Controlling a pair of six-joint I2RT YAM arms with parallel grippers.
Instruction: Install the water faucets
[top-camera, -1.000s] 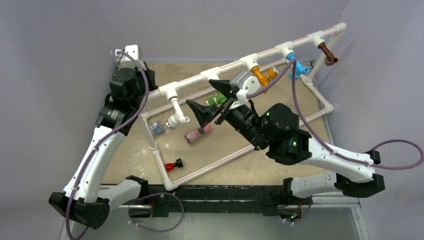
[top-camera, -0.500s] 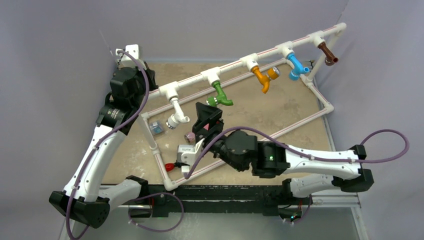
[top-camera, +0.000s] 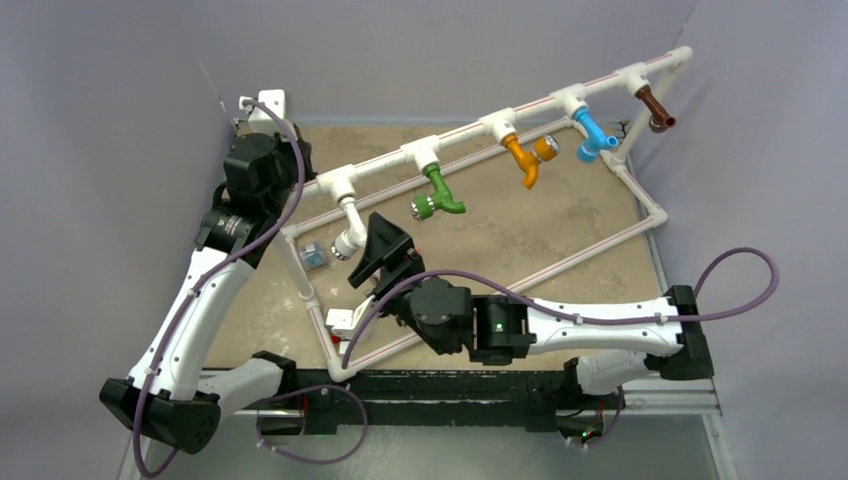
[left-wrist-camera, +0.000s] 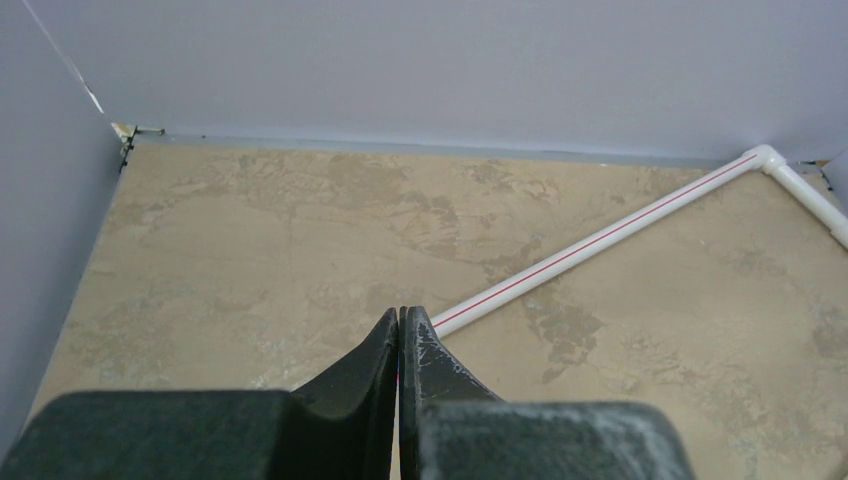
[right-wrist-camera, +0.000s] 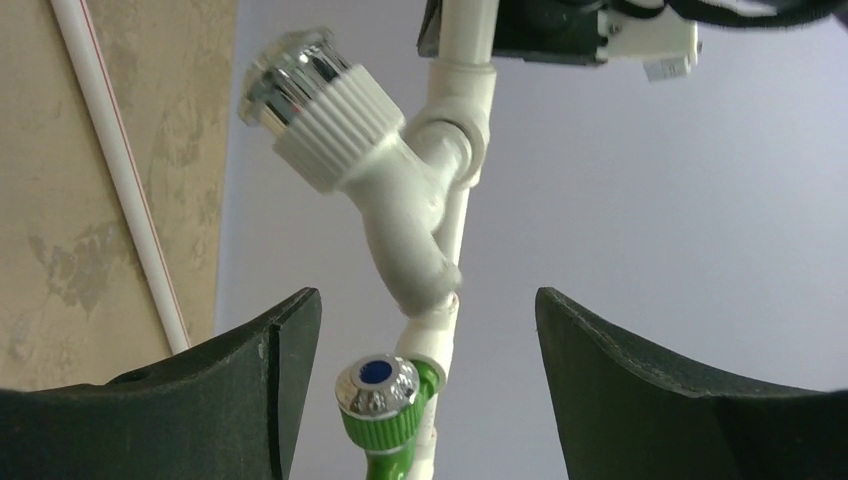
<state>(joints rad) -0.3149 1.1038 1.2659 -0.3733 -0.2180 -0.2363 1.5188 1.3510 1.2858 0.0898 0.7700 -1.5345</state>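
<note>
Five faucets hang on the white pipe frame (top-camera: 470, 128): white (top-camera: 350, 238), green (top-camera: 437, 195), orange (top-camera: 527, 155), blue (top-camera: 592, 133) and brown (top-camera: 655, 107). My right gripper (top-camera: 383, 257) is open and empty, high over the table just right of the white faucet. In the right wrist view the white faucet (right-wrist-camera: 390, 200) and the green faucet (right-wrist-camera: 385, 410) show between the spread fingers (right-wrist-camera: 250, 380) of my right gripper (right-wrist-camera: 428, 296). My left gripper (left-wrist-camera: 401, 312) is shut and empty at the far left corner. The pink-capped cylinder is hidden under the right arm.
A small blue-and-clear part (top-camera: 314, 255) lies on the tan tabletop left of the white faucet. The frame's lower pipes (top-camera: 560, 262) ring the work area, and one pipe (left-wrist-camera: 600, 240) crosses the left wrist view. Grey walls close in at the back and left.
My right gripper has left the green faucet, which now hangs on the pipe, and has swung down and left to beside the white faucet, covering the pink-capped cylinder. The left arm has barely moved.
</note>
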